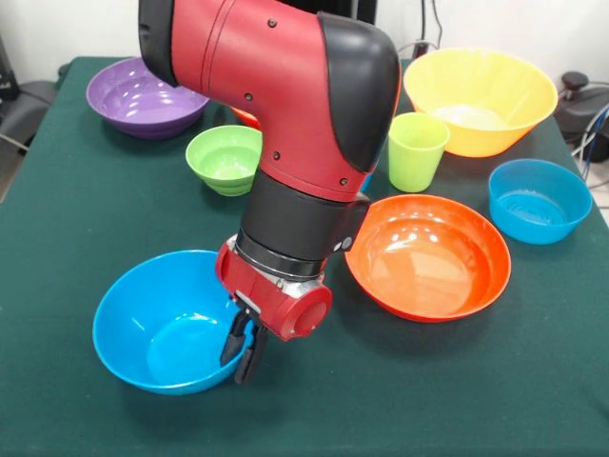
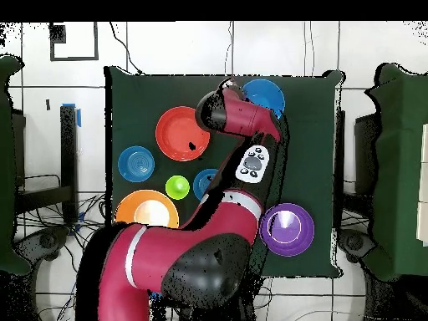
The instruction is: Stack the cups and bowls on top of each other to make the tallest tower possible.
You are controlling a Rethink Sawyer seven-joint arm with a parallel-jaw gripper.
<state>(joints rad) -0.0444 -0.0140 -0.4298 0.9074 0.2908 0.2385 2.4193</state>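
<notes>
My gripper (image 1: 243, 349) is low at the right rim of a big blue bowl (image 1: 157, 324) at the table's front left. One finger is inside the rim and one outside, shut on it. This bowl also shows in the overhead view (image 2: 267, 94), where the arm hides the gripper. The lime-green cup (image 1: 417, 150) stands upright between a big yellow bowl (image 1: 481, 95) and a red-orange bowl (image 1: 428, 255). A small lime-green bowl (image 1: 224, 157), a purple bowl (image 1: 143, 95) and a small blue bowl (image 1: 539, 200) stand apart. No nested tower is in view.
The arm hides most of another red-orange bowl (image 1: 244, 117) and of a blue bowl (image 2: 205, 182) behind it. The green table (image 1: 533, 381) ends close to the small blue bowl on the right. Cables lie off the table's far right corner.
</notes>
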